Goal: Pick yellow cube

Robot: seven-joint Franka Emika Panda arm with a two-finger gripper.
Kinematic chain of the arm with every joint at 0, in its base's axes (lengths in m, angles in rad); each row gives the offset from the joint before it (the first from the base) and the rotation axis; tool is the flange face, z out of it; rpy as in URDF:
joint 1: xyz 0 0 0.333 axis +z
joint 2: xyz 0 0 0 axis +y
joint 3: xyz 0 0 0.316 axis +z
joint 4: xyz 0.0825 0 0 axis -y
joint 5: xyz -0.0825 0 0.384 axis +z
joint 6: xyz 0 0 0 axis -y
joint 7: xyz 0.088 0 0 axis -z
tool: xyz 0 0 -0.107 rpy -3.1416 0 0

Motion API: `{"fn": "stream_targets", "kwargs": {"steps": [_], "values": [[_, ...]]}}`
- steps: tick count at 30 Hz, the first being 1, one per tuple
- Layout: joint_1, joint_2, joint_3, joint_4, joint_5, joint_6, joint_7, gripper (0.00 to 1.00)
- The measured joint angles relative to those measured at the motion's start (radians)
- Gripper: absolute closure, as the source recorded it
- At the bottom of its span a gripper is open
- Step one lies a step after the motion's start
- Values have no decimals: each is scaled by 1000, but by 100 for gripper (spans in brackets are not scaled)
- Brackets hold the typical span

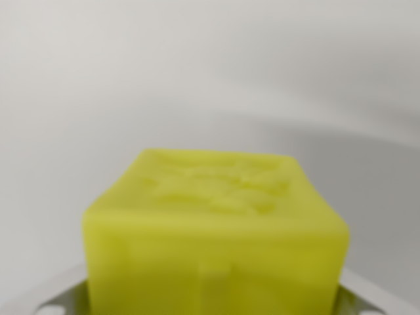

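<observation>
One bright yellow-green cube of soft-looking plastic or foam [213, 236] fills the lower middle of the wrist view, very close to my camera and out of focus. Its top face shows a shallow embossed pattern, too blurred to read. Its front face carries one small raised nub near the bottom edge. I count one cube only, nothing else coloured in view.

Two pale grey metal pieces [56, 298] peek out at the bottom corners, one at the wrist view's left and one at the wrist view's right, each just beside a lower corner of the cube. These look like parts of my gripper [213, 308], but the fingertips are not visible, hidden behind or below the cube. I cannot tell whether my gripper is spread, narrow, or clamped on the cube; contact is not visible.

One plain white-grey background surface [210, 72] takes up the rest of the frame, with one soft curved shadow band crossing from the right side toward the middle, behind the cube. Whether the cube rests on a surface or is lifted, I cannot tell
</observation>
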Motion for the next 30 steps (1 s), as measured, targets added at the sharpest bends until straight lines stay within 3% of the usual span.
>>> {"fn": "stream_targets", "kwargs": {"steps": [30], "values": [[-3,-168,0,19,-20,-188,14,100]]}}
